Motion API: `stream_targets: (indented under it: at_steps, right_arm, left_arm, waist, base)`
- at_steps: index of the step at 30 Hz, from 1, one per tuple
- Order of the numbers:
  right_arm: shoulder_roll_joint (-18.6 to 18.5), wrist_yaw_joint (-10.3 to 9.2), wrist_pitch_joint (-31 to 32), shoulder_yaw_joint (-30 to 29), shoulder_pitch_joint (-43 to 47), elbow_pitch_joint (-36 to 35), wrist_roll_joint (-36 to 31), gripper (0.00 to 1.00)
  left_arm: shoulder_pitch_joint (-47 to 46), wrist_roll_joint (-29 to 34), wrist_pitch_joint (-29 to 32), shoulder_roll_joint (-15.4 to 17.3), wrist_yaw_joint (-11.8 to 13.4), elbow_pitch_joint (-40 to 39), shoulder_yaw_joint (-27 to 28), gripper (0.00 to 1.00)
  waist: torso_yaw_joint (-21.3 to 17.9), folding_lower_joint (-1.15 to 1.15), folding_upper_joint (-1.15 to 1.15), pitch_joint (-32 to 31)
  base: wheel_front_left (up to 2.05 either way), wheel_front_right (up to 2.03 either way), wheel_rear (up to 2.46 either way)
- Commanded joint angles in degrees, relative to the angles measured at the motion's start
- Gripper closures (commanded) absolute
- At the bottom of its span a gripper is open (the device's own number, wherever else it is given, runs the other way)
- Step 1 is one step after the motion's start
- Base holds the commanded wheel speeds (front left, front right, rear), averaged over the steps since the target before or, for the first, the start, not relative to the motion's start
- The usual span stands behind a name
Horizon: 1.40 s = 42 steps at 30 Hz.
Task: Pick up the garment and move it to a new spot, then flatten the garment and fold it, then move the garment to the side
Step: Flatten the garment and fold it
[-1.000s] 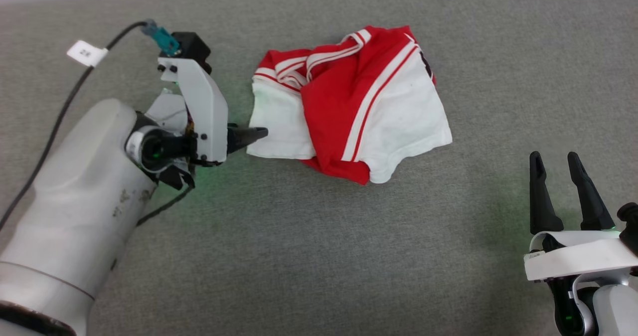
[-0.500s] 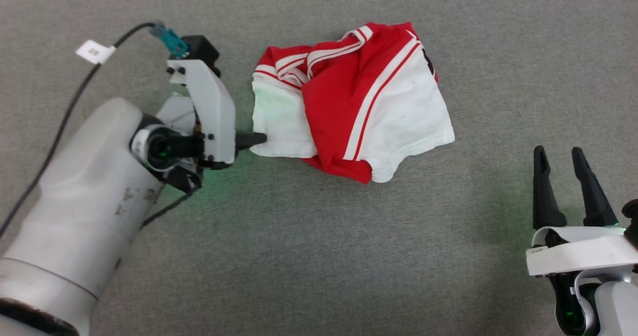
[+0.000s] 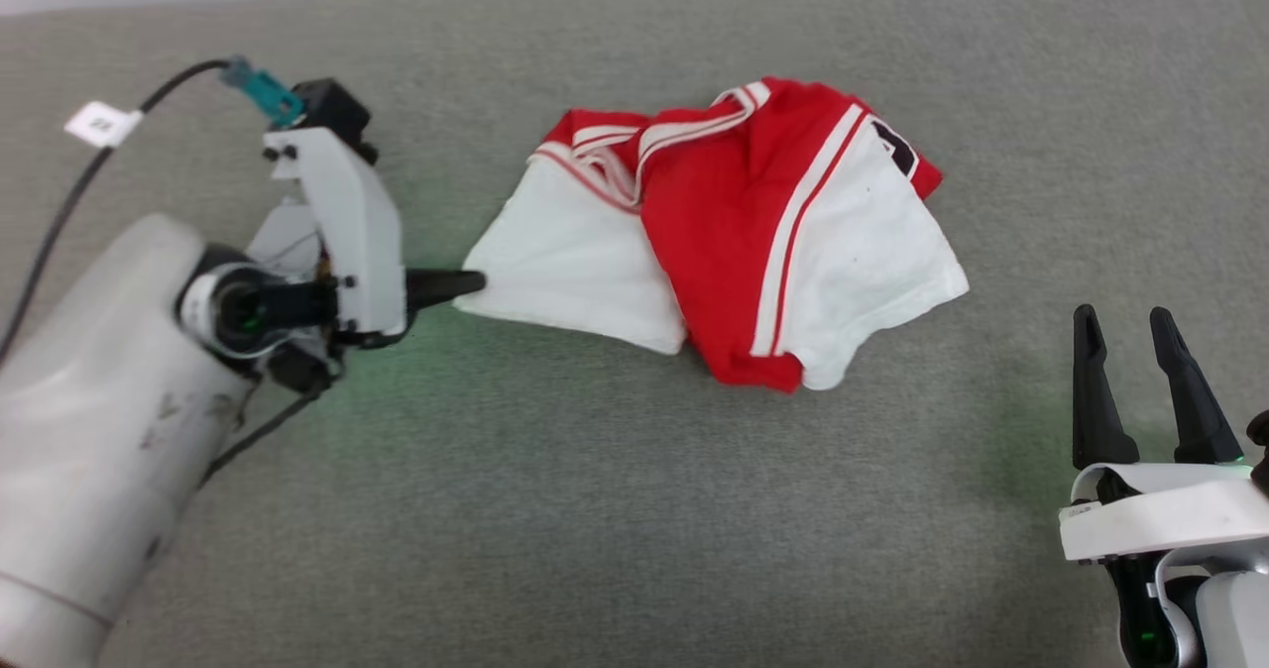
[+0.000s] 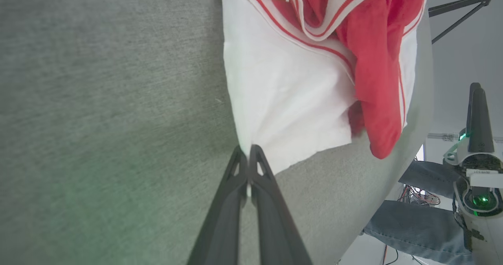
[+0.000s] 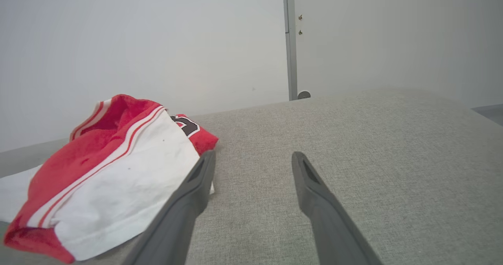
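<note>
The garment (image 3: 793,222), a red jersey with white sleeves and white double stripes, lies bunched on the grey surface (image 3: 634,509) at upper centre. A black mark (image 3: 897,150) shows at its far right. My left gripper (image 3: 476,281) is shut on the corner of the left white sleeve (image 3: 565,262), which is drawn out into a point toward it. In the left wrist view the fingers (image 4: 257,170) pinch that white corner of the garment (image 4: 290,100). My right gripper (image 3: 1125,326) stands open at the lower right, apart from the garment (image 5: 118,166).
A black cable with a white tag (image 3: 99,123) runs off my left wrist. Bare grey surface lies in front of and to the right of the garment. Past the table edge, a person's jeans-clad legs (image 4: 408,225) and a tripod (image 4: 459,5) show.
My left gripper has closed on the sleeve corner and pulled it leftward, stretching the white sleeve out. The head view has shifted a little. The right gripper has held still.
</note>
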Motion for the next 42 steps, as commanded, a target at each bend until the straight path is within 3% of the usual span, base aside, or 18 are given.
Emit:
stream_targets:
  at_steps: [1, 10, 14, 15, 16, 17, 18, 19, 26, 34, 42]
  right_arm:
    - [-0.39, -0.04, -0.26, -0.27, 1.08, 0.11, -0.10, 0.00]
    - [-1.28, -0.04, -0.27, -0.03, 1.52, 0.27, 0.24, 0.00]
    - [-2.19, -0.04, -0.27, -0.06, 1.43, 0.50, 0.03, 0.00]
    - [-2.39, -0.04, -0.27, 0.10, 1.24, 0.60, -0.05, 0.00]
    - [-2.69, -0.04, -0.04, 0.41, 0.95, 0.79, -0.11, 0.00]
    - [-2.69, -0.04, -0.04, 0.41, 0.95, 0.79, -0.11, 0.00]
    - [-3.09, -0.04, 0.37, 0.70, 0.65, 0.93, -0.12, 0.00]
    - [-3.56, -0.04, 1.03, 1.05, 0.27, 1.10, -0.03, 0.00]
    - [-7.91, -0.04, 9.56, 5.35, -2.05, 1.57, 0.38, 0.00]
    - [-15.12, -0.04, 27.49, 9.92, -4.52, 1.17, 2.47, 0.00]
    - [-20.26, -0.04, 46.90, 8.99, -5.46, -2.69, 10.59, 0.00]
  left_arm:
    - [0.96, -0.63, 0.59, 1.30, 0.13, -0.76, 0.10, 1.00]
    - [3.59, 0.04, 0.98, 6.37, 0.13, -2.71, -1.01, 1.00]
    - [4.51, 2.02, -1.62, 6.52, 0.13, -2.36, -2.02, 1.00]
    - [4.52, 2.45, -2.77, 6.42, 0.13, -2.39, -2.07, 0.75]
    - [4.64, 2.64, -3.93, 6.09, 0.13, -2.24, -2.00, 0.61]
    - [4.64, 2.64, -3.93, 6.09, 0.13, -2.24, -2.00, 0.61]
    - [4.77, 2.98, -4.93, 5.70, 0.13, -2.48, -2.16, 0.42]
    - [4.80, 3.43, -6.18, 5.45, 0.13, -2.89, -2.36, 0.00]
    - [6.62, 9.18, -21.66, 5.97, 0.13, -4.81, -2.95, 0.00]
    - [12.74, 18.76, -43.98, 4.58, 1.02, -7.07, -4.31, 0.00]
    - [20.05, 27.86, -58.42, 2.57, 9.73, -13.42, -5.59, 0.00]
  waist:
    - [1.52, 0.00, 0.00, -1.37]
    - [1.83, 0.00, 0.00, -2.18]
    - [1.86, 0.00, 0.00, -2.21]
    - [1.92, 0.00, 0.00, -2.22]
    - [2.04, 0.00, 0.00, -2.30]
    - [2.04, 0.00, 0.00, -2.30]
    - [2.21, 0.00, 0.00, -2.44]
    - [2.46, 0.00, 0.00, -2.61]
    - [4.98, 0.00, 0.00, -4.29]
    - [9.59, 0.00, 0.00, -6.56]
    - [13.88, 0.00, 0.00, -7.16]
  base:
    - [0.00, 0.00, 0.00]
    - [0.00, 0.00, 0.00]
    - [0.00, 0.00, 0.00]
    - [0.00, 0.00, 0.00]
    - [0.00, 0.00, 0.00]
    - [0.00, 0.00, 0.00]
    - [0.00, 0.00, 0.00]
    - [0.00, 0.00, 0.00]
    - [0.00, 0.00, 0.00]
    - [0.00, 0.00, 0.00]
    - [0.00, 0.00, 0.00]
